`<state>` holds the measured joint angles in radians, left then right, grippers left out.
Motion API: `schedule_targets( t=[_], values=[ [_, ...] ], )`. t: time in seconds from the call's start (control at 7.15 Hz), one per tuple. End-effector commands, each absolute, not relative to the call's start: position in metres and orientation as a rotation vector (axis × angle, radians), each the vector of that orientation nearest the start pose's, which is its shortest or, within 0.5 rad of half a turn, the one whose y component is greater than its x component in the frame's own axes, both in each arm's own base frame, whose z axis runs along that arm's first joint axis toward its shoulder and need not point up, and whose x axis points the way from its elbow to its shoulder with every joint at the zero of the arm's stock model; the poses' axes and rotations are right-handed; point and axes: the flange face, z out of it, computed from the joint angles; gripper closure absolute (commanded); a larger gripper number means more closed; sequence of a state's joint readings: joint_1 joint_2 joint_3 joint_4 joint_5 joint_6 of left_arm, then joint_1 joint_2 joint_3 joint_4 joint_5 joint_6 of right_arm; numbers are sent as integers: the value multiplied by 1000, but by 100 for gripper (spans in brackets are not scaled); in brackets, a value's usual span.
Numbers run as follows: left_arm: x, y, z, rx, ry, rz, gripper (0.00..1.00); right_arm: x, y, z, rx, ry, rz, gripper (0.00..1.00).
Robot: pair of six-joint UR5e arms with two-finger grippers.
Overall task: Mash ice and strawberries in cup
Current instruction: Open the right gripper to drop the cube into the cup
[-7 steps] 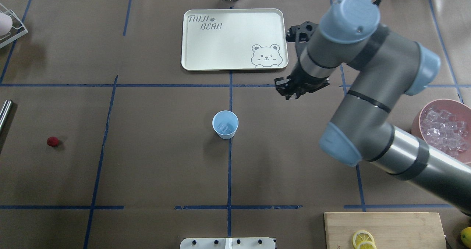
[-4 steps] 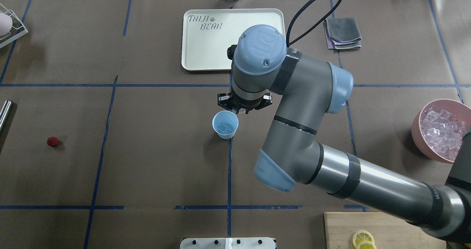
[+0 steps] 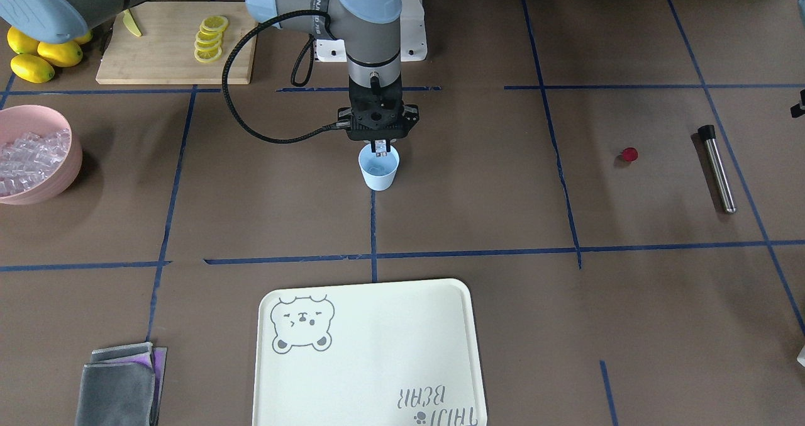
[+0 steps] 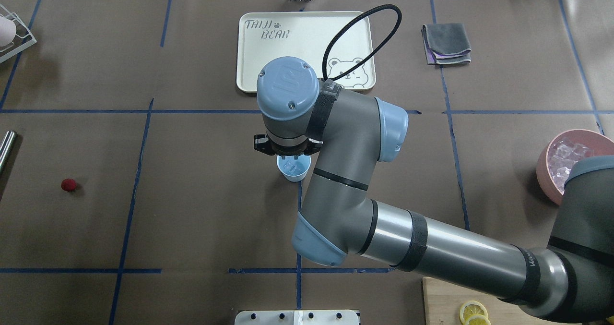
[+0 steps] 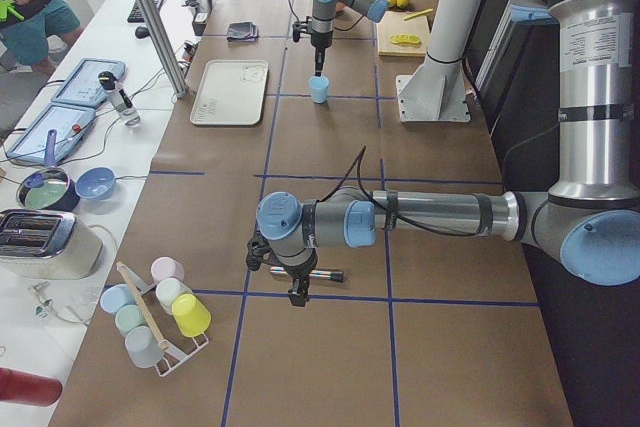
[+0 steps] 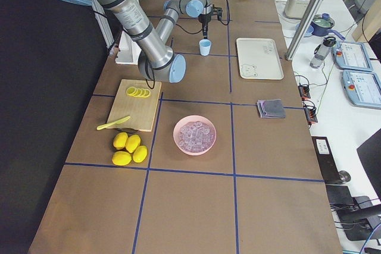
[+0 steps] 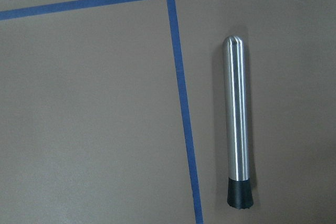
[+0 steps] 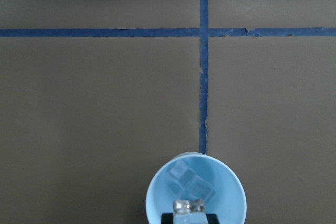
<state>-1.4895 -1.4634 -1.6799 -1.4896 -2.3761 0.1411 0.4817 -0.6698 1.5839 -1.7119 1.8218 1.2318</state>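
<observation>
The pale-blue cup (image 3: 379, 173) stands at the table's middle, on a blue tape line. My right gripper (image 3: 379, 150) points straight down over its mouth, shut on one ice cube (image 8: 189, 205). Two more ice cubes (image 8: 185, 176) lie in the cup (image 8: 227, 182). The strawberry (image 4: 69, 185) lies alone on the table, far to the cup's left in the overhead view. My left gripper (image 5: 291, 280) hovers over a steel muddler (image 7: 236, 124); I cannot tell whether it is open or shut.
A pink bowl of ice (image 4: 551, 169) is at the right edge. A cream bear tray (image 4: 268, 51) and a folded grey cloth (image 4: 446, 38) lie beyond the cup. A cutting board with lemon slices (image 3: 182, 42) and whole lemons (image 3: 38, 55) sit near the robot's base.
My right arm has swung left from beside the tray's right corner to directly over the cup. The cup and the strawberry have not moved.
</observation>
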Motion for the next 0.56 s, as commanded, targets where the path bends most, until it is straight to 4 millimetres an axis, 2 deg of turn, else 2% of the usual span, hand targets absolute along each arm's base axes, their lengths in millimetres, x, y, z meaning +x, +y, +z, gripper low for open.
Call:
schedule_targets(
  t=[0.0,0.28,0.42],
  values=[
    [-25,-444,662,-55,808,178,0,-583,-425,123,87,-787,39,1],
    [-25,-444,663,-56,808,178,0,-582,-425,119,89,-793,38,1],
    [-25,-444,663,-55,808,178,0,-568,-441,118,100,-796,57,1]
  ],
)
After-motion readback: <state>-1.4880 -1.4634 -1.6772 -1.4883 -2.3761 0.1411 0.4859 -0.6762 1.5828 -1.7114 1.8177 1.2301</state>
